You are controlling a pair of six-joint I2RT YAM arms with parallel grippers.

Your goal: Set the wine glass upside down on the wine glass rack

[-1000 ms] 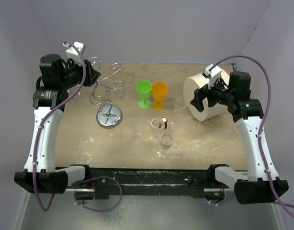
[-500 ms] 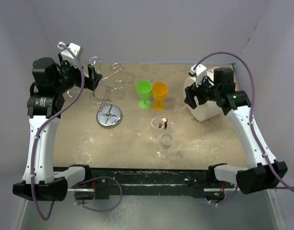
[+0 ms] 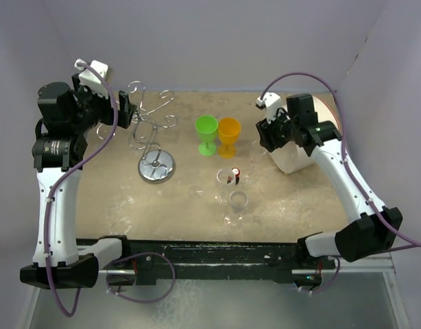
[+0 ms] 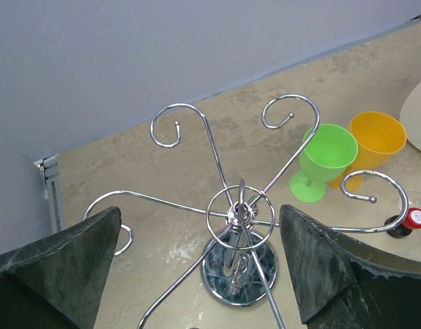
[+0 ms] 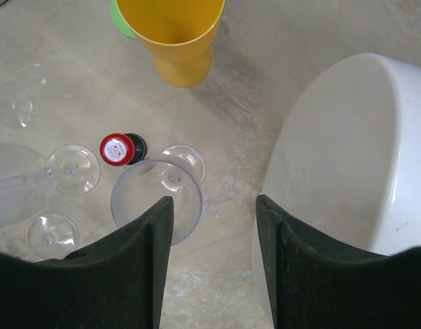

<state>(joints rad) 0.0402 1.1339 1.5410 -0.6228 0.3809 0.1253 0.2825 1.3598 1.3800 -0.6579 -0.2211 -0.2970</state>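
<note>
The wine glass rack [image 3: 155,147], silver with curled wire arms and a shiny disc base, stands at the back left; its hub [image 4: 239,212] shows from above in the left wrist view. My left gripper [image 3: 127,114] [image 4: 200,264] is wide open beside the rack's top and holds nothing. Several clear wine glasses stand mid-table. The nearest wine glass [image 5: 155,199] [image 3: 256,153] is upright, its bowl partly under my right gripper's left fingertip [image 5: 152,226]. My right gripper [image 5: 214,205] [image 3: 266,139] hovers above it, jaws partly open over bare table between the glass and the white cylinder [image 5: 361,151].
A green cup [image 3: 206,131] and an orange cup [image 3: 229,133] stand at the back centre. A small red-capped bottle [image 5: 116,149] sits among the clear glasses [image 3: 236,203]. The big white cylinder [image 3: 297,152] lies at the right.
My left gripper has opened and drawn back left from the rack. The right arm has swung left from the cylinder towards the clear glasses, and its jaws have narrowed.
</note>
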